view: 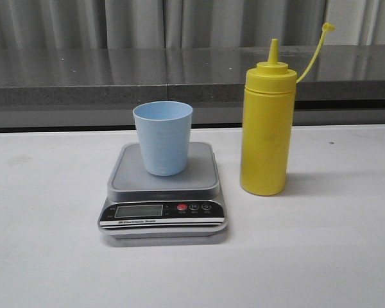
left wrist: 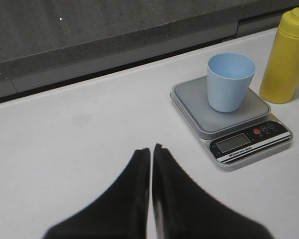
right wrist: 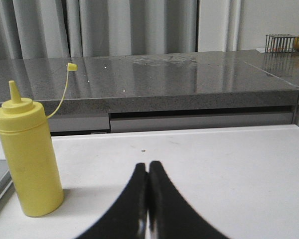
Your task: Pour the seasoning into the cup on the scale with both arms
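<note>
**Cup Waits on the Scale**

The blue cup (view: 163,136) stands on the scale (view: 163,192), ready to be filled. The yellow bottle (view: 267,125) stands just beside it, cap off. Both arms' jaws are together, holding nothing. The tabletop (view: 321,256) is white, with a grey counter (view: 83,77) and curtains (view: 147,22) behind.

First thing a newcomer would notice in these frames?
The yellow bottle stands out: upright on the white table, uncapped, its cap dangling on a strap, just right of the scale in the front view. Next, the pale blue cup upright on the scale's platform. Both grippers, left and right, are shut and empty, well clear of everything.
</note>
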Controlling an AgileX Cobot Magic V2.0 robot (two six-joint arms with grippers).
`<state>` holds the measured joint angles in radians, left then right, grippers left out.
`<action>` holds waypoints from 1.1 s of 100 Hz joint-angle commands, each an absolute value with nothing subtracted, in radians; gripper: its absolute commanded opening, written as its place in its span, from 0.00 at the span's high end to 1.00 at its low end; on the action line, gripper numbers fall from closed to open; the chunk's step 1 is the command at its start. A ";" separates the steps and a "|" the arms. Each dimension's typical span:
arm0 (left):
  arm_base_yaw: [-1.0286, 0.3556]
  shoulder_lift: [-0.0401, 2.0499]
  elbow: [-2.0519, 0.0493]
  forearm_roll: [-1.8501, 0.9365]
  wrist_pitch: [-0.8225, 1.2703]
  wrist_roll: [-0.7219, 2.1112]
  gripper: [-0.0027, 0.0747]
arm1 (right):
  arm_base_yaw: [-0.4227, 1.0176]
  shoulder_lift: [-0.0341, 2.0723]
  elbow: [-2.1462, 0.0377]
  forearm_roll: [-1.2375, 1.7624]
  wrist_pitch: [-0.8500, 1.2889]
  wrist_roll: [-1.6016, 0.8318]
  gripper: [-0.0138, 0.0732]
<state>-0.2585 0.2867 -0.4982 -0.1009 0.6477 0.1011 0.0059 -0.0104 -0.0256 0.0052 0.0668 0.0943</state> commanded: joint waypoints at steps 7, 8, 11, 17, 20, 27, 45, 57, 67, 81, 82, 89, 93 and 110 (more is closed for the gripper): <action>-0.253 0.228 -0.486 -0.120 0.561 0.091 0.95 | -0.001 0.069 -0.156 0.006 0.099 0.094 0.92; -0.253 0.225 -0.483 -0.120 0.561 0.091 0.95 | -0.001 0.074 -0.167 0.000 0.105 0.094 0.92; -0.253 0.215 -0.478 -0.120 0.562 0.091 0.95 | -0.001 0.095 -0.188 0.000 0.123 0.094 0.92; -0.253 0.199 -0.472 -0.120 0.570 0.091 0.95 | -0.001 0.149 -0.227 0.000 0.142 0.094 0.92; -0.253 0.194 -0.471 -0.116 0.574 0.091 0.95 | -0.001 0.174 -0.250 0.000 0.144 0.093 0.92; -0.253 0.192 -0.469 -0.114 0.574 0.091 0.95 | -0.001 0.241 -0.296 -0.007 0.148 0.083 0.92; -0.253 0.192 -0.469 -0.114 0.574 0.091 0.95 | 0.000 0.425 -0.420 -0.015 0.177 0.068 0.92; -0.253 0.192 -0.469 -0.114 0.574 0.091 0.95 | 0.006 0.543 -0.497 -0.015 0.186 0.068 0.92; -0.253 0.192 -0.469 -0.114 0.574 0.091 0.95 | 0.038 0.637 -0.551 -0.015 0.216 0.068 0.92; -0.253 0.192 -0.469 -0.114 0.574 0.091 0.95 | 0.123 0.758 -0.576 -0.015 0.198 0.068 0.82; -0.253 0.192 -0.469 -0.114 0.574 0.091 0.95 | 0.128 0.767 -0.576 -0.015 0.192 0.068 0.81; -0.253 0.192 -0.469 -0.114 0.574 0.091 0.95 | 0.180 0.818 -0.576 -0.015 0.166 0.068 0.65; -0.253 0.192 -0.469 -0.114 0.574 0.091 0.95 | 0.209 0.842 -0.576 -0.015 0.147 0.068 0.52; -0.253 0.192 -0.469 -0.114 0.574 0.091 0.95 | 0.301 0.967 -0.576 -0.016 0.006 0.068 0.07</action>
